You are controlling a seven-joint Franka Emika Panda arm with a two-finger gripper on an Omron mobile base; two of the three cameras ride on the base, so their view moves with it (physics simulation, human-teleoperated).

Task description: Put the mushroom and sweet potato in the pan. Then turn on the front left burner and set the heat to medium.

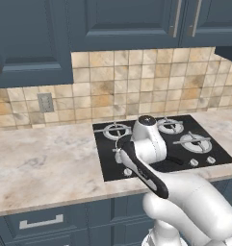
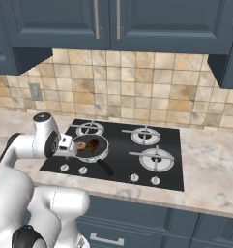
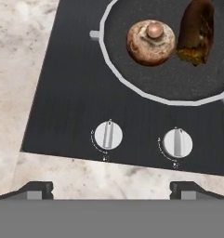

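Dark grey and pale-rimmed, the pan [image 3: 178, 79] sits on the black cooktop [image 3: 67, 102] at its front left burner, and both foods lie inside it: the mushroom [image 3: 150, 42], round and brown with its stub upward, rests beside the sweet potato [image 3: 197, 32], a darker oblong chunk just beside it and nearly touching. In the right base view the pan [image 2: 91, 150] shows the same pair, with its straight black handle [image 2: 105, 167] pointing toward the front edge of the cooktop. The end effector [image 3: 111, 188] hangs above the front strip of the cooktop with its jaws spread wide and nothing between them; its two dark fingertips [image 3: 36, 188] stand over the marbled worktop [image 3: 20, 69] edge. Between the fingertips and the pan lie two white knobs: the left knob [image 3: 108, 135] and the right knob [image 3: 178, 142], both near the end effector and apart from it. The pan and its contents lie beyond these knobs, farther from the end effector. From the right base view the end effector [image 2: 67, 145] is just beside the pan's near-left rim.
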